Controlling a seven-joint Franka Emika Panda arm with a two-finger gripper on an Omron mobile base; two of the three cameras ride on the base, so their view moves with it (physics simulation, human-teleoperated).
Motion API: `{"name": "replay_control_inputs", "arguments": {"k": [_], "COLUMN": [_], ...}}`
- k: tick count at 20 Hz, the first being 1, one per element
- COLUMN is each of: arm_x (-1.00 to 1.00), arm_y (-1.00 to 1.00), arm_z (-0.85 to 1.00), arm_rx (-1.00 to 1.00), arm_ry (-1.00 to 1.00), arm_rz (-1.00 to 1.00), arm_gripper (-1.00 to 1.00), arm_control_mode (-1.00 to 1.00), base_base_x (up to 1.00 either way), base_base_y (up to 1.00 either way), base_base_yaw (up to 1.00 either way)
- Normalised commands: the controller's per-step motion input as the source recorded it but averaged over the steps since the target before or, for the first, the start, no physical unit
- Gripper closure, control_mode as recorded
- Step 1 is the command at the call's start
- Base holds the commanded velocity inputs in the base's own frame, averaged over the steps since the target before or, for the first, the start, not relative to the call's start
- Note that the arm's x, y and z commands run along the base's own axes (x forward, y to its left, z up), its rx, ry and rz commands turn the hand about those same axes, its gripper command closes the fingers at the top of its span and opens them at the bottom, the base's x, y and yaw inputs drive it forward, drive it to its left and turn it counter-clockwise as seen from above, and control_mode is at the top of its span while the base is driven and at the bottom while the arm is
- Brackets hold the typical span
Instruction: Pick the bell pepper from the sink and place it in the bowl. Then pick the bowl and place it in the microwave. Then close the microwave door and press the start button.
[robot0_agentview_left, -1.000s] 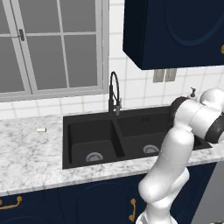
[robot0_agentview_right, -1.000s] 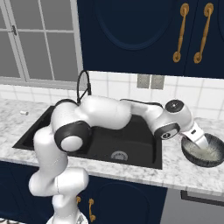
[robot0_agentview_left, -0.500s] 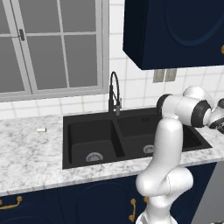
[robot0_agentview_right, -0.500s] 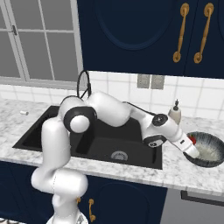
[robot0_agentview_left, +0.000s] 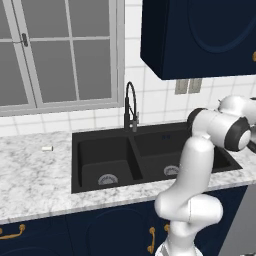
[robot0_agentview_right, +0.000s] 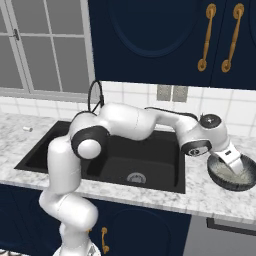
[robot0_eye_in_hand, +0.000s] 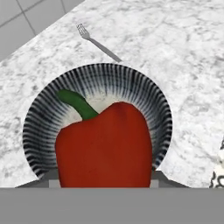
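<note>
desk: marble; bowl stands on it, right of sink
bowl: directly beneath pepper, rim ringing it
bell pepper: gripped in the jaws, hanging over bowl centre; stem tilts away
coming move, judged: straight descent, then release

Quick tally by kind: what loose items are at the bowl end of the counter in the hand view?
Bell pepper: 1
Bowl: 1
Fork: 1
Total: 3
</note>
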Motion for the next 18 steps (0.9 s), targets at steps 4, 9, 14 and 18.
{"name": "replay_control_inputs", "arguments": {"k": [4,9,14,18], "arm_x": [0.32,0.2,0.26,0.43], "arm_y": [-0.08,-0.14,-0.03,-0.29], "arm_z": [-0.14,-0.22,-0.47,-0.29], "arm_rx": [0.03,0.03,0.03,0.05], "arm_ry": [0.0,0.0,0.0,0.04], "arm_rz": [0.03,0.03,0.02,0.05], "arm_gripper": [1.0,1.0,1.0,1.0], "arm_control_mode": [-1.0,-1.0,-1.0,-1.0], "base_base_x": [0.0,0.0,0.0,0.0], "base_base_y": [0.0,0.0,0.0,0.0], "base_base_yaw": [0.0,0.0,0.0,0.0]}}
